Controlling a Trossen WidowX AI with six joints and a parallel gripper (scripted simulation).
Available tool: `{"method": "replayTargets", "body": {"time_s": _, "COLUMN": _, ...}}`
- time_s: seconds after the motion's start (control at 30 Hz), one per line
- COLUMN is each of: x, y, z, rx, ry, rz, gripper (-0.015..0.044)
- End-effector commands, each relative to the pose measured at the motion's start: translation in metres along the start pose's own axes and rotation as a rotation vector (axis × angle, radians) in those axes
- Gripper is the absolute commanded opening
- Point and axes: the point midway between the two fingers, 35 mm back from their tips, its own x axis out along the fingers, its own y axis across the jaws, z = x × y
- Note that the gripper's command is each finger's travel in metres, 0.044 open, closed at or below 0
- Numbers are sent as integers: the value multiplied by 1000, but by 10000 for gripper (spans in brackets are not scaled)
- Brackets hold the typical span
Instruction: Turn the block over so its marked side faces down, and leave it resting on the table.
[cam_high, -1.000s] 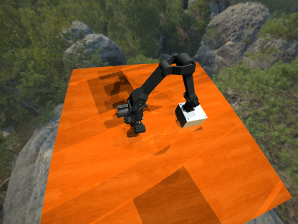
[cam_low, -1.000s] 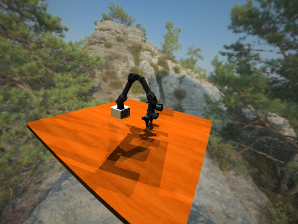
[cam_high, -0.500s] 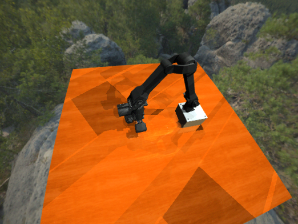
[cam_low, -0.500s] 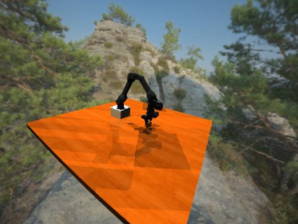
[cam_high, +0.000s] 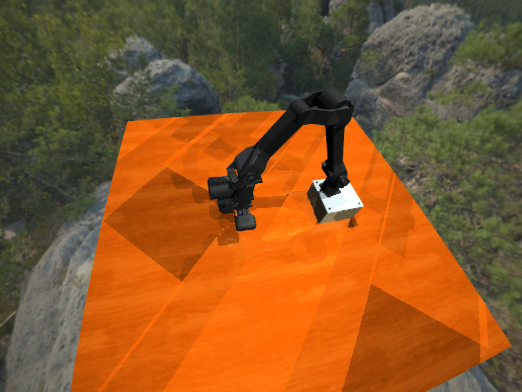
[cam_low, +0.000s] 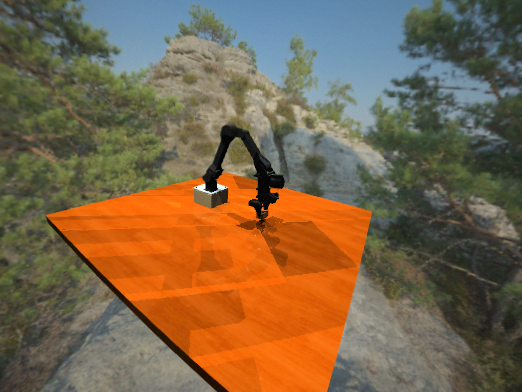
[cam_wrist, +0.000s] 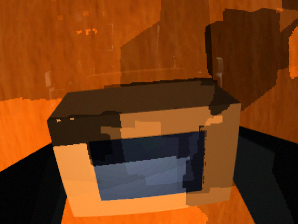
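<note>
The block (cam_wrist: 218, 160) is tan and box-shaped. Its marked side, with a dark blue-grey rectangle (cam_wrist: 140, 172), faces up toward the wrist camera. My gripper (cam_high: 239, 214) (cam_low: 262, 214) (cam_wrist: 145, 143) is shut on the block, with a dark finger against each of its two ends. In the top and exterior views the gripper points down, low at the orange table (cam_high: 270, 325) (cam_low: 310, 305), and hides nearly all of the block. I cannot tell whether the block touches the table. The block's underside is hidden.
The arm's base stands on a white-topped box (cam_high: 345, 202) (cam_low: 202, 196), to the right of the gripper in the top view and to the left in the exterior view. Dark shadows and light bands cross the table. Trees and rocks lie beyond its edges.
</note>
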Motion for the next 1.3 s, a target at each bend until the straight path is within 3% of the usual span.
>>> {"method": "replayTargets", "body": {"time_s": 0.0, "x": 0, "y": 0, "z": 1, "rx": -4, "ry": -72, "rz": -3, "gripper": 0}}
{"method": "replayTargets", "body": {"time_s": 0.8, "x": -1, "y": -1, "z": -8, "rx": -2, "ry": -459, "rz": -3, "gripper": 0}}
{"method": "replayTargets", "body": {"time_s": 1.27, "x": 14, "y": 0, "z": -1, "rx": -3, "ry": -553, "rz": -1, "gripper": 0}}
